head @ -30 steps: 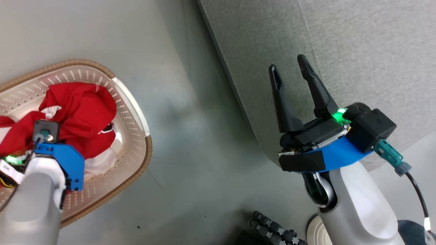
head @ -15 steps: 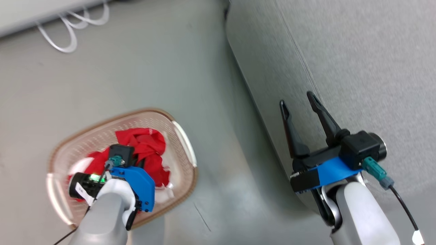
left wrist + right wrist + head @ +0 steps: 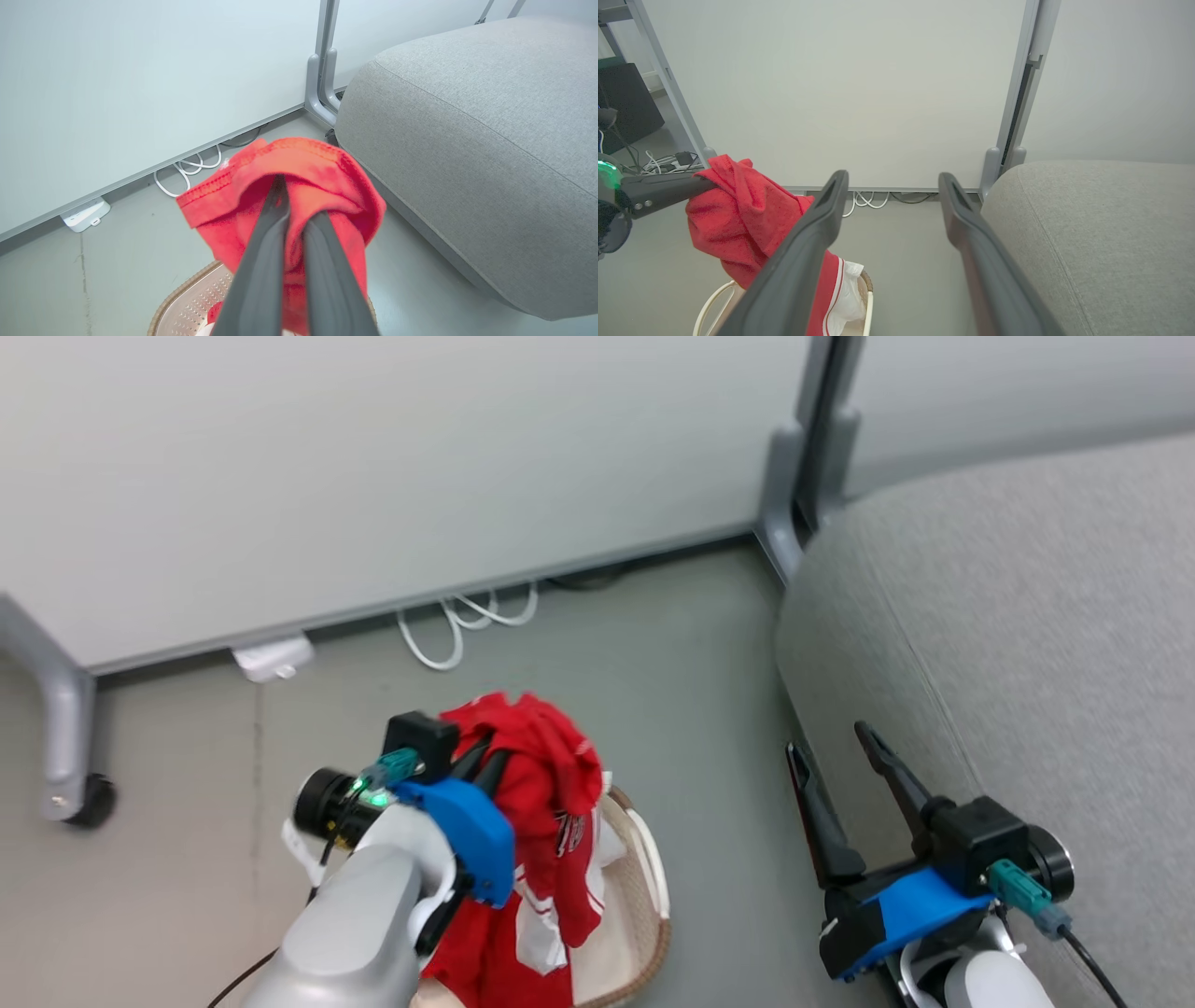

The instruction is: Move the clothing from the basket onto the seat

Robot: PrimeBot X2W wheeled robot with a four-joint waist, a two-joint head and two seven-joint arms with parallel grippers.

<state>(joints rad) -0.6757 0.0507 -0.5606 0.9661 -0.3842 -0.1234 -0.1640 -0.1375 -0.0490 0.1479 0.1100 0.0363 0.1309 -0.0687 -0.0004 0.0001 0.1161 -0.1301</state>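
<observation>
Office-like room: wheeled partition panels [image 3: 373,476], floor cables [image 3: 457,625]

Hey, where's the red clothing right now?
Head view, lower centre-left: the clothing hangs from the shut left pincer over the basket, left of the seat.

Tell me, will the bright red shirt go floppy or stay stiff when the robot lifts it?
Probably floppy: the bright red fabric garment droops in folds from the shut left gripper towards the cream perforated basket. Likely light, since one pinch holds it. It might drag or snag the rim.
</observation>
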